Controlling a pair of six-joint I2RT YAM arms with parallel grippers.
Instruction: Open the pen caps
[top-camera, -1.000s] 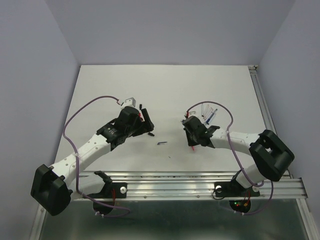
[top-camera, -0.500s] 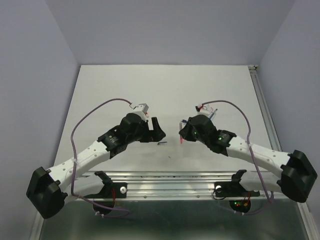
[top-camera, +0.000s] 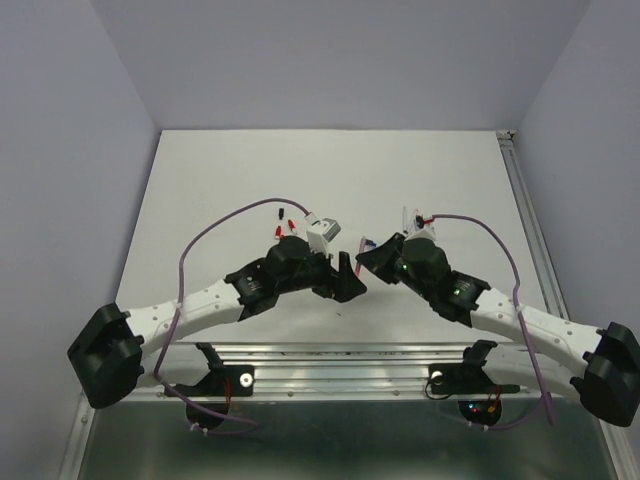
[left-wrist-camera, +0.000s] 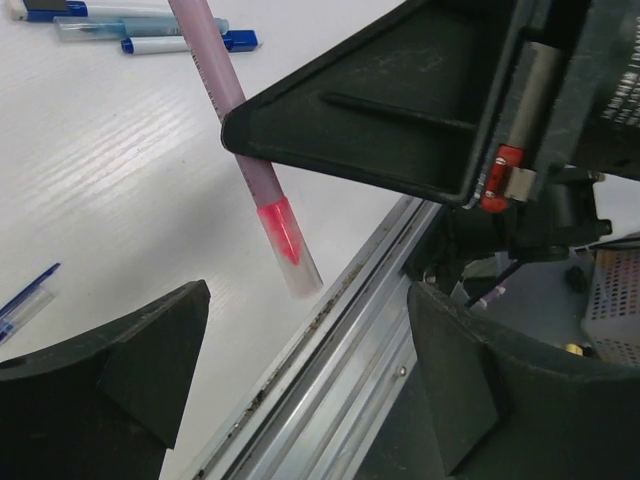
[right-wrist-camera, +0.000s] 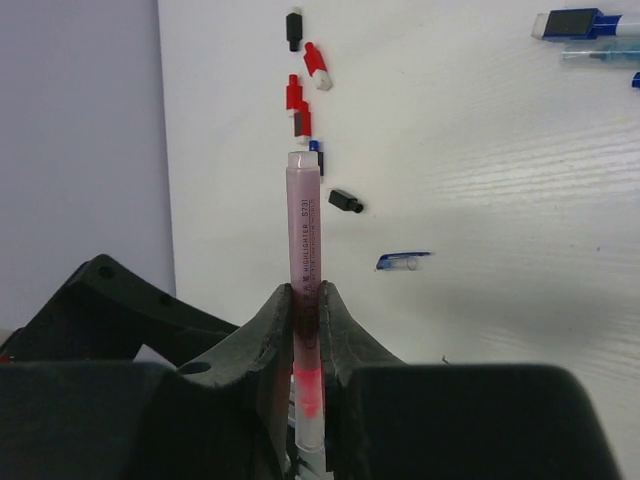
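My right gripper (right-wrist-camera: 307, 305) is shut on a pink highlighter pen (right-wrist-camera: 303, 220) and holds it off the table. The pen's clear cap (left-wrist-camera: 295, 265), with the pink tip showing inside, sticks out past the right fingers. My left gripper (left-wrist-camera: 305, 300) is open and empty, with its jaws on either side of that capped end and apart from it. In the top view the two grippers, left (top-camera: 345, 280) and right (top-camera: 368, 255), meet near the table's front middle. Loose red and black caps (right-wrist-camera: 300, 90) lie in a cluster, and a blue cap (right-wrist-camera: 402, 261) lies apart.
Several pens with blue ends (left-wrist-camera: 130, 30) lie on the white table behind the right gripper, also in the right wrist view (right-wrist-camera: 580, 22). The aluminium rail (left-wrist-camera: 330, 360) runs along the table's front edge just below the grippers. A black cap (right-wrist-camera: 344, 200) lies alone.
The left gripper has swung right toward the right gripper. The right gripper has turned left with the pink pen, so its capped end now sits between the open left jaws.
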